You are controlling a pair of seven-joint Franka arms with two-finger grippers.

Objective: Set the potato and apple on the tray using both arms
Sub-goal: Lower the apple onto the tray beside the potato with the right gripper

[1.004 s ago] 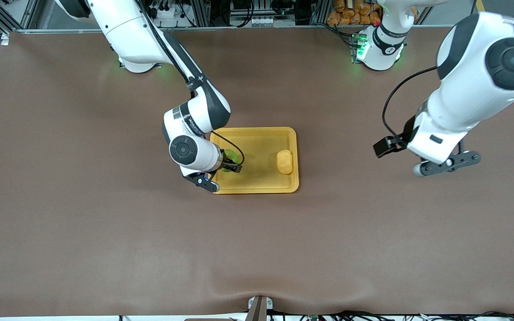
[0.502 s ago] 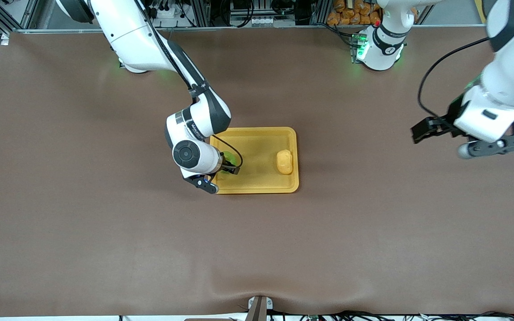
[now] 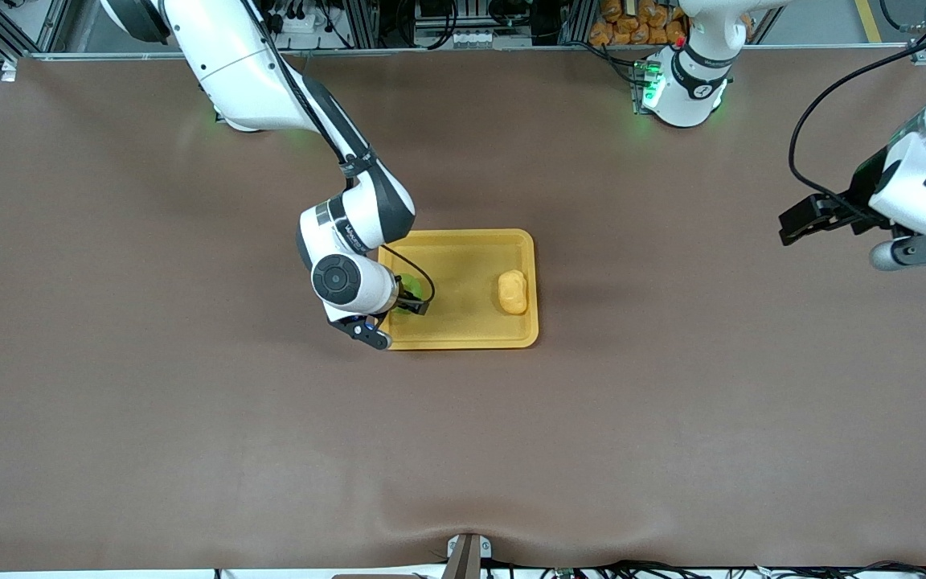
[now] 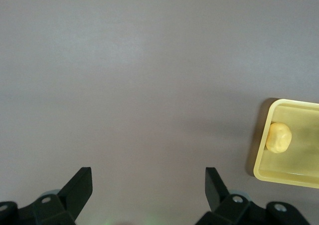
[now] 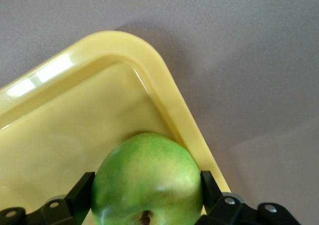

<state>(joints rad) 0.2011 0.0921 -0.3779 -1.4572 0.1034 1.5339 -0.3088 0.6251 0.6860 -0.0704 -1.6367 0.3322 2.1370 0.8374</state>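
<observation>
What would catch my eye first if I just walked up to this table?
Probably the yellow tray mid-table, where the right gripper clasps a bright green apple just inside the tray's corner. A potato lies at the tray's other end, while the left gripper hangs open over bare table.

We get even, bright overhead light on the brown table (image 3: 190, 418), no harsh glare. Soft shadows fall beside the tray (image 3: 463, 338) and under the right arm (image 3: 350, 233). Green glow marks the arm bases. In the right wrist view we see a white highlight on the tray rim (image 5: 50, 73), the apple (image 5: 147, 177) sharp. Left wrist view looks flat, slightly soft.
</observation>
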